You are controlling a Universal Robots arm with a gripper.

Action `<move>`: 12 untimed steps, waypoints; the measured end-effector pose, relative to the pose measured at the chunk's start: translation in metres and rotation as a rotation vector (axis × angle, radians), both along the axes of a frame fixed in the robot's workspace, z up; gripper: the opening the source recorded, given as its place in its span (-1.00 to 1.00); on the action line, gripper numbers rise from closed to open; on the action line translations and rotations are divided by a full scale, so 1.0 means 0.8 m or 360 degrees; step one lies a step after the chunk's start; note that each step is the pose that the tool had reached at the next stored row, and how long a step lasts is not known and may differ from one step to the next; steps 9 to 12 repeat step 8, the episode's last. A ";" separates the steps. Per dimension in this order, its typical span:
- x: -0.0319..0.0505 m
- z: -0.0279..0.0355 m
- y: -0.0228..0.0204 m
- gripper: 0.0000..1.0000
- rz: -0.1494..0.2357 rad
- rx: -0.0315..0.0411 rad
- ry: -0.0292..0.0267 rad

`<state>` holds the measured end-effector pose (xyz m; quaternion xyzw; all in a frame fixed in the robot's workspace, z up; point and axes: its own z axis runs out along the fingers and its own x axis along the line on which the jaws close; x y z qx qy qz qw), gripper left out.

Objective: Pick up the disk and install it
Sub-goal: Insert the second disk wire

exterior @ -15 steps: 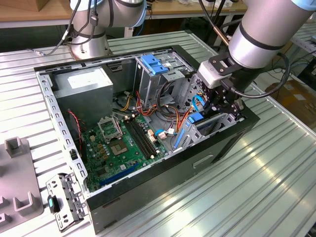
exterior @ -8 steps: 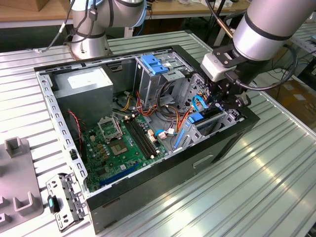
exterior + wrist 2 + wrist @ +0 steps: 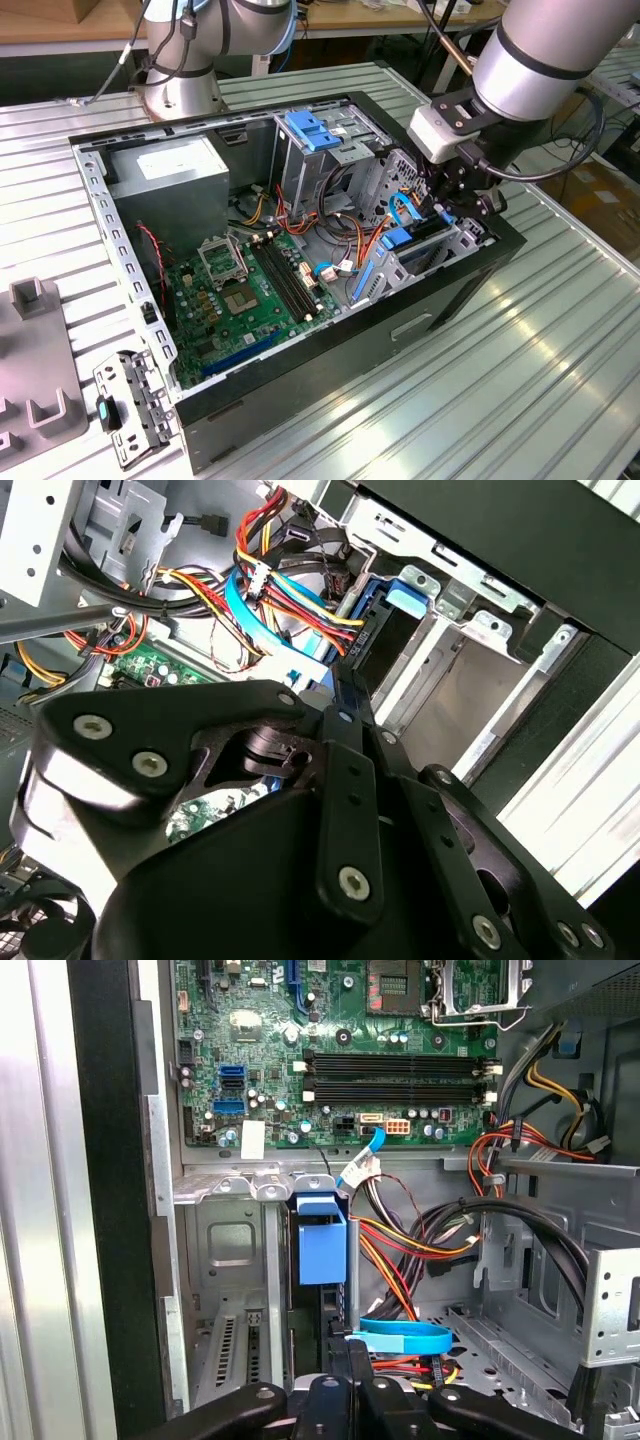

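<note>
With my gripper closed and empty low over the drive bay, I'm seating the disk [image 3: 322, 1245] on edge in its slot so the blue frame slides in.

Standing on edge in a slot of the metal drive bay [image 3: 230, 1260], at the corner of the open computer case [image 3: 300, 370] on the exterior view's right: disk [image 3: 320, 1245], blue frame end and tab showing, black body mostly sunk between the bay walls.
</note>
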<state>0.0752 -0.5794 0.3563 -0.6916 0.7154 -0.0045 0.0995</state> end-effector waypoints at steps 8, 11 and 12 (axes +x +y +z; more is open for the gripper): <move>0.000 0.0000 0.0000 -0.79 0.0000 0.0000 -0.00009; 0.000 0.0000 0.0000 -0.79 0.0000 0.0000 -0.00009; 0.000 0.0000 0.0000 -0.79 0.0000 0.0000 -0.00009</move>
